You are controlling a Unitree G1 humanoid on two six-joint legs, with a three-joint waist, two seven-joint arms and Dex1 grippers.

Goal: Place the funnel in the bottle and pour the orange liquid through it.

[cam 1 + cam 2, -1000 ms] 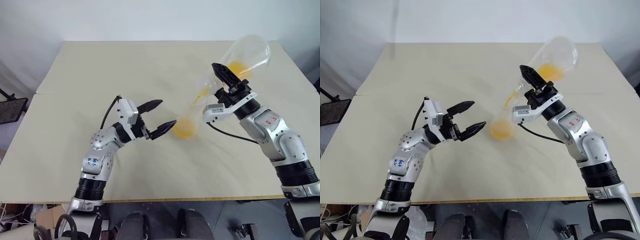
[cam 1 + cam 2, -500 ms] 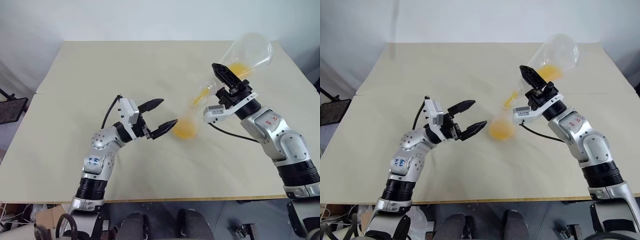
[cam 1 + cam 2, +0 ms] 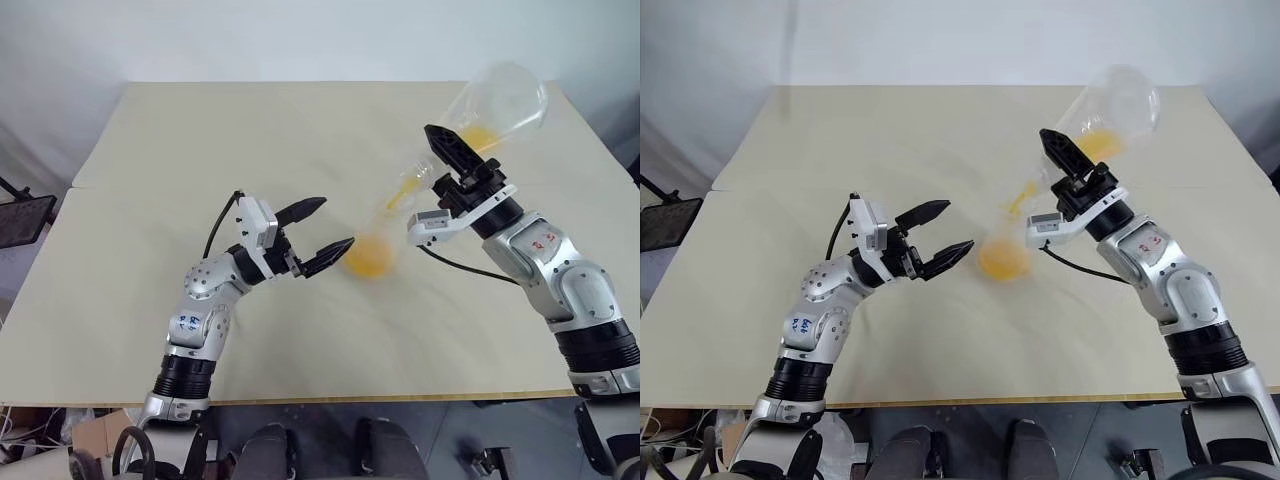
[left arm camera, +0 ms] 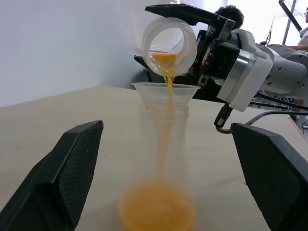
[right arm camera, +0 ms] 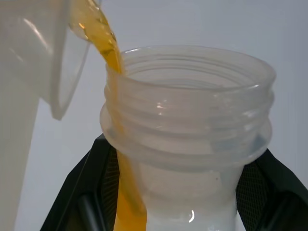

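Note:
The clear bottle (image 3: 374, 242) stands at the table's middle with the small clear funnel (image 4: 166, 91) seated in its neck. My right gripper (image 3: 452, 165) is shut on the threaded neck of a large clear pouring vessel (image 3: 503, 98), tilted mouth-down over the funnel. The orange liquid (image 4: 167, 79) runs in a thin stream from the vessel's mouth through the funnel, and a pool (image 3: 367, 262) lies in the bottle's base. Some liquid is left in the vessel (image 3: 476, 135). My left gripper (image 3: 334, 224) is open, its fingertips just short of the bottle without touching it.
The beige table (image 3: 250, 130) is bare around the bottle, with its front edge near my arms. A black object (image 3: 22, 220) sits off the table's left side. A person's head (image 4: 229, 10) shows behind the right arm.
The pouring vessel's base has tipped up slightly and less liquid sits in it. The stream keeps running into the funnel. The left gripper has not moved.

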